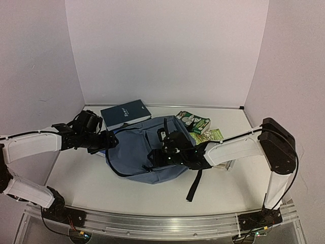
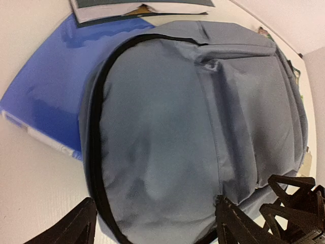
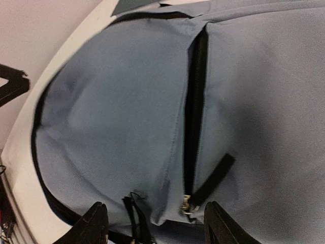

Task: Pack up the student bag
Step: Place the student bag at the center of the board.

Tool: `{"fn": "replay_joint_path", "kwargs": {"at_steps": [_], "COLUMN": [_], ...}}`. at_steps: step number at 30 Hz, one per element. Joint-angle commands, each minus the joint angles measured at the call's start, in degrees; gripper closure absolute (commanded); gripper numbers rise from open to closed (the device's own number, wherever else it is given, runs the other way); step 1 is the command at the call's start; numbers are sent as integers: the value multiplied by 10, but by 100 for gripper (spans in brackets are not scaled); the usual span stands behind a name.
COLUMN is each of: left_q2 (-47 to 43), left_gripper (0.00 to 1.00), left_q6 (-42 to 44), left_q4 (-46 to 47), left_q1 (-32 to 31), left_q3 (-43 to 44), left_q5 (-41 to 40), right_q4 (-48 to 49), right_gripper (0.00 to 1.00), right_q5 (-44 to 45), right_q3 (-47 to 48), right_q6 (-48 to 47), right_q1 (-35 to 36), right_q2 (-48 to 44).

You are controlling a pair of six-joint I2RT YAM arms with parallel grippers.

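Matt slate-blue woven cloth of the student bag (image 1: 139, 152), faintly creased, black zipper (image 3: 195, 101) of ribbed coil with a small shiny metal slider (image 3: 186, 208), bright-blue book (image 2: 45, 101) with smooth glossy cover, smooth matt white table (image 1: 86, 178), brushed metal rail (image 1: 162, 223) along its near edge.

White tabletop (image 1: 86, 178). student bag (image 1: 139, 150) lies flat at centre. Dark book (image 1: 125, 114) rear left, near bag top. Bright-blue flat book (image 2: 45, 96) on bag's left, edge possibly tucked under it. Green-white pack (image 1: 194, 121) rear right, yellow-green pack (image 1: 207, 135) just beside it.
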Motion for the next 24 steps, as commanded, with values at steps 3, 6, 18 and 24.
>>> {"fn": "replay_joint_path", "kwargs": {"at_steps": [3,6,18,24], "left_q2": [-61,-53,52,103], "left_gripper": [14,12,31,34], "left_q6": [-5,24,-23,-39], "left_q4": [-90,-69,161,235], "left_q1": [-1,-1,-16,-52], "left_q3": [7,5,-30,-41], "left_q5": [-51,-9,144,185], "right_q4": [-19,-19,-5,5], "right_gripper": [39,39,58,99], "right_q5": [114,97,76,71], "right_q3": [34,51,78,53], "right_q6": [21,13,34,47], "right_q1": [11,11,12,12], "right_q2": [37,63,102,52]}}
